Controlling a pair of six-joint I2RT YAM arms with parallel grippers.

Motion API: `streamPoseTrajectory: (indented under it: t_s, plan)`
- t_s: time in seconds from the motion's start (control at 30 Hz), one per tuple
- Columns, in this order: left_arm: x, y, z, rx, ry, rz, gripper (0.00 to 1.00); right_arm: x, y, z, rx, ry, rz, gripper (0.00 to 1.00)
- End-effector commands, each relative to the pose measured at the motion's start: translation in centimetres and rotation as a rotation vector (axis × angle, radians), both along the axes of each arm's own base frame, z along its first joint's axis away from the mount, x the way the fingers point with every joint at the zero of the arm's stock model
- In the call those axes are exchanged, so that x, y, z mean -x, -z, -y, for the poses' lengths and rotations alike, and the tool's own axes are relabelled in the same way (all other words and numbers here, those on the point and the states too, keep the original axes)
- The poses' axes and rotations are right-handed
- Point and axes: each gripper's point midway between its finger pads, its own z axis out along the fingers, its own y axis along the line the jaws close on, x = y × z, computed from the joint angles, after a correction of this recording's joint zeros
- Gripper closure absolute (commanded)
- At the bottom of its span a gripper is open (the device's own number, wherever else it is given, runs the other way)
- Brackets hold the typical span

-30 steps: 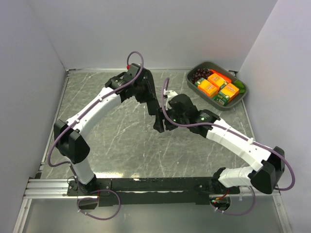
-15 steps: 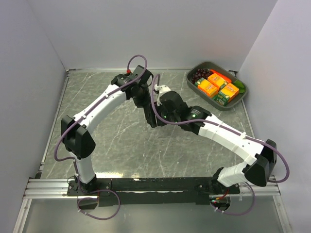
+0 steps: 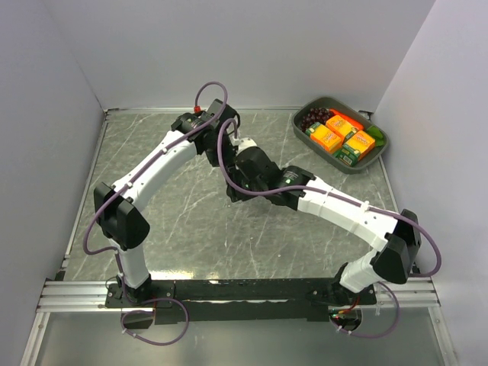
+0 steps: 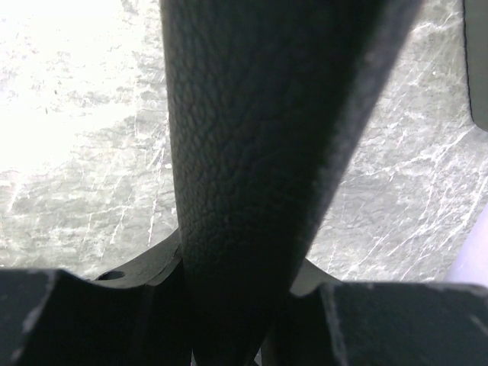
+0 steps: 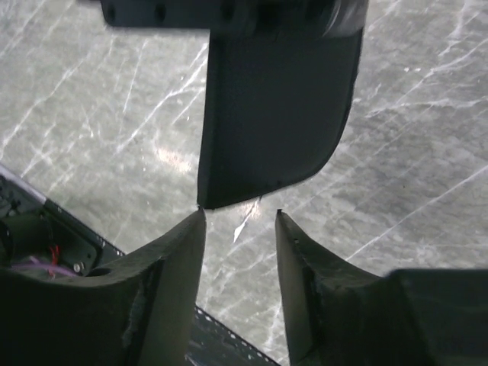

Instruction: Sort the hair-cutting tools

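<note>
1. At the left gripper (image 4: pixel 244 320), nothing loosens. Its fingers stay clamped on the top of the black zip case (image 4: pixel 252 152), which hangs upright above the marble table (image 4: pixel 69 152). Since 1 second ago this arm has carried the case a little to its own left.
2. Just below the case's lower corner, the right gripper (image 5: pixel 240 229) has its fingers apart and holds nothing. The gap has narrowed, and the arm has swung left after the case.
3. Neither the 2 scissors nor the 2 clips show in any view. They are likely inside the case, so sorting has not begun. The right gripper seems about to pinch the case's lower edge.
</note>
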Motion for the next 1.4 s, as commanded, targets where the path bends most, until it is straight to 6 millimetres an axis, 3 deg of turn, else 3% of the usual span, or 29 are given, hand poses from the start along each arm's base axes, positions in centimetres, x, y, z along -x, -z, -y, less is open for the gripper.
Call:
streamPoseTrajectory:
  t_s: [0.0,0.27,0.6,0.77,0.93,1.0,1.03,1.07,1.1,1.17,1.23,1.27,1.37]
  plan:
    - [-0.4,-2.4,0.1,0.032,-0.017,0.057,0.94,-1.5,-2.1,-1.1,-0.044,0.055,0.056,0.55]
    - [0.0,-2.5,0.0,0.030,0.002,0.052,0.95,-2.3,-1.3,-1.5,-0.043,0.089,0.091,0.68]
    - [0.6,-1.9,-0.4,0.011,0.021,0.038,0.96,-2.0,-2.6,-3.6,-0.103,0.062,0.127,0.76]
    - [0.8,-1.9,-0.5,0.012,0.031,0.044,0.96,-1.9,-3.1,-4.3,-0.108,0.055,0.148,1.00]
    - [1.3,-2.3,-0.8,0.018,0.043,0.057,0.96,-1.1,-3.7,-4.0,-0.116,0.044,0.163,1.00]
    - [1.4,-2.8,-0.7,0.032,0.066,0.071,0.95,-0.6,-4.5,-3.4,-0.146,0.041,0.167,1.00]
    - [1.5,-3.4,-0.6,0.045,0.082,0.095,0.94,0.0,-3.7,-3.1,-0.141,0.019,0.154,1.00]
    - [1.5,-3.8,-0.7,0.060,0.092,0.107,0.91,0.6,-4.7,-2.7,-0.172,0.008,0.163,1.00]
    - [2.2,-4.4,-0.6,0.095,0.127,0.118,0.90,1.0,-4.2,-2.3,-0.170,-0.001,0.155,1.00]
    - [1.7,-6.1,-0.4,0.173,0.143,0.176,0.85,2.2,-4.8,-1.8,-0.200,-0.045,0.150,1.00]
    - [2.9,-7.8,-0.2,0.276,0.201,0.204,0.81,3.0,-4.7,-0.8,-0.204,-0.061,0.150,1.00]
    - [2.2,-9.0,-0.4,0.326,0.203,0.254,0.81,3.5,-4.6,-0.6,-0.209,-0.077,0.147,1.00]
    - [3.1,-11.0,-0.6,0.401,0.261,0.294,0.81,4.6,-4.6,0.7,-0.217,-0.107,0.149,1.00]
